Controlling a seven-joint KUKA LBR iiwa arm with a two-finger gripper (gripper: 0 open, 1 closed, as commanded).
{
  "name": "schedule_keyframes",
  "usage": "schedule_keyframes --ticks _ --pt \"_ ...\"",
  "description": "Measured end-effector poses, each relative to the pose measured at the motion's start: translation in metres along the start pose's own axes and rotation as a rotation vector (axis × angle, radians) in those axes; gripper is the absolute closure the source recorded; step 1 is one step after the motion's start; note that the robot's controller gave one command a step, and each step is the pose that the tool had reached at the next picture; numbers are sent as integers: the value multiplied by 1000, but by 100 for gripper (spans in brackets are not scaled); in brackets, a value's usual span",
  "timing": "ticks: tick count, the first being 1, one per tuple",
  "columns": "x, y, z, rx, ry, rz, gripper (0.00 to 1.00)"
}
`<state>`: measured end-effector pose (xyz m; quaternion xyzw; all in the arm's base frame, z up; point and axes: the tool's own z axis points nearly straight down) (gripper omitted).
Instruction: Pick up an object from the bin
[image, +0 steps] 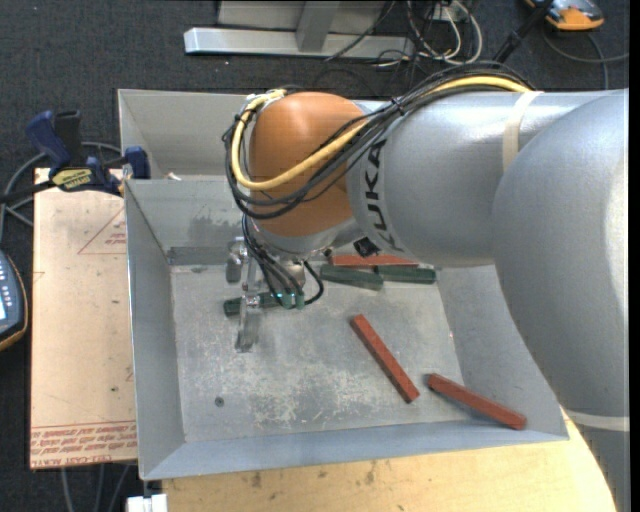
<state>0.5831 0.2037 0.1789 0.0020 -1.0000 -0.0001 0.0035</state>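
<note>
The arm reaches in from the right, its orange-capped wrist bent down. The gripper (246, 322) sits low at a dark green stick left of centre in the bin (150, 330); how far it is open cannot be told. A flat red bar (476, 401) lies by the front wall. A second red bar (383, 358) lies mid-floor, well clear of the gripper. Green and red sticks (385, 272) lie behind, beneath the wrist.

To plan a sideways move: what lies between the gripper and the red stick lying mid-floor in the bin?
In the camera view that stretch is bare: only grey bin floor between the gripper and the red stick.
</note>
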Motion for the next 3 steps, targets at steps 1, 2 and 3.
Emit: schedule_keyframes --ticks 1,2,3 --pt "-59 -39 113 0 -5 37 0" --pt "-60 -37 107 -2 -10 34 100" --pt "-54 -35 -34 -4 -18 23 100"
